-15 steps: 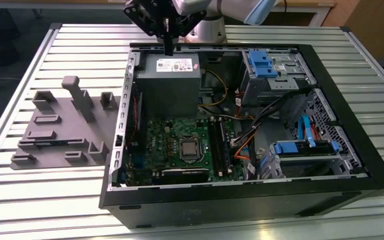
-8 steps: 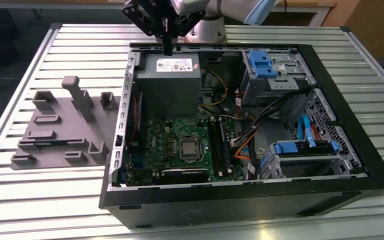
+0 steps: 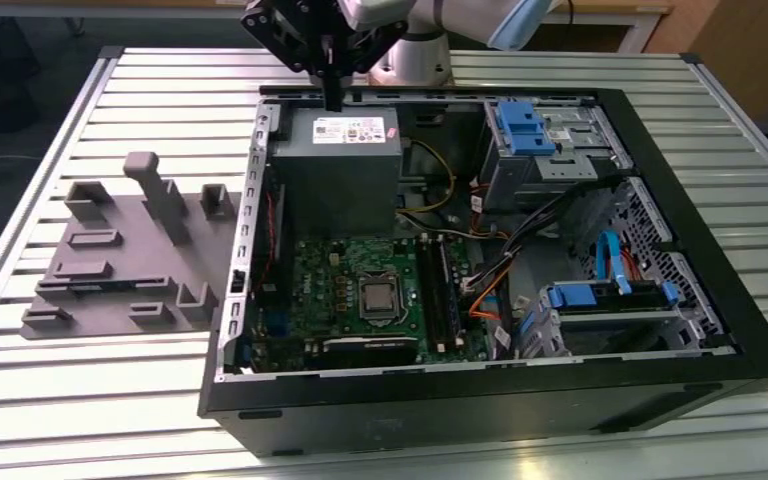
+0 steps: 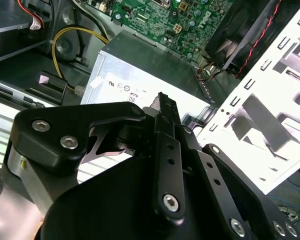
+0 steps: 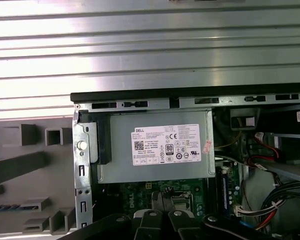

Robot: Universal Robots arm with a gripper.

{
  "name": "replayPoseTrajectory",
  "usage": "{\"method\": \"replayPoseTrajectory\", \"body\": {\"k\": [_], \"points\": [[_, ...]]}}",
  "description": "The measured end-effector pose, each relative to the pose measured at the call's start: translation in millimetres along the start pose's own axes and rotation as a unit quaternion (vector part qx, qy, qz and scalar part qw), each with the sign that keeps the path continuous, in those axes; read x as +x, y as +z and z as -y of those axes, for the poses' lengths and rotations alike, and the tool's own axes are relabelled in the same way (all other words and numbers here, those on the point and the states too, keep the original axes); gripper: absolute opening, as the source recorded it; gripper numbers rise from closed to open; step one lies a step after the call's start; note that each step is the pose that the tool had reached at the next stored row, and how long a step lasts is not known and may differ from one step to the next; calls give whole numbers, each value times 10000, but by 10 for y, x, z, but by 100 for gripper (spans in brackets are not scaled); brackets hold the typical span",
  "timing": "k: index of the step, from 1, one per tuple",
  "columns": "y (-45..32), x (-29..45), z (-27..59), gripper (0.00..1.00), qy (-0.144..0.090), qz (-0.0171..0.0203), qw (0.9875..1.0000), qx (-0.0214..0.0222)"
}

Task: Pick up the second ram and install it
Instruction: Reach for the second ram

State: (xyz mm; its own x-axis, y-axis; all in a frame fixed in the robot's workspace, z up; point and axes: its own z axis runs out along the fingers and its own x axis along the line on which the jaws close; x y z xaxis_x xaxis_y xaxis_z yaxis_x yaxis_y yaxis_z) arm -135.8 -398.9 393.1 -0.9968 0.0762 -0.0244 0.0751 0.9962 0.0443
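Black gripper (image 4: pixel 162 99) links are filling the foreground of the second wrist view, and the jaws are sitting drawn together with nothing between them. The gripper is hanging just above the grey power supply (image 5: pixel 155 150), at the rear edge of the open computer case (image 3: pixel 491 405).

The second ram (image 5: pixel 10 206) is lying well away from the gripper, out past the case's side wall. It is resting on edge in a slot of the grey holder tray (image 3: pixel 117 255) on the slatted worktop (image 3: pixel 91 400), with just a thin blue strip of it showing. The memory slots (image 3: pixel 435 290) on the green motherboard (image 3: pixel 344 275) are sitting beyond the power supply from the gripper, deeper in the case.

By its look, the stick is going to be light, stiff and thin, so it should lift easily. It is also likely to be fragile, since the chips and the contact edge are exposed. Pinching the flat faces near the middle of the upper edge looks best, as that is keeping the pads off the contacts and stopping the board from tipping lengthwise.
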Motion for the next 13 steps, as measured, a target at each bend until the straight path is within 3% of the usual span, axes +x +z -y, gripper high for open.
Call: {"method": "replayPoseTrajectory", "body": {"k": [13], "points": [[1, 37, 3, 11, 0, 0, 10000, 0]]}}
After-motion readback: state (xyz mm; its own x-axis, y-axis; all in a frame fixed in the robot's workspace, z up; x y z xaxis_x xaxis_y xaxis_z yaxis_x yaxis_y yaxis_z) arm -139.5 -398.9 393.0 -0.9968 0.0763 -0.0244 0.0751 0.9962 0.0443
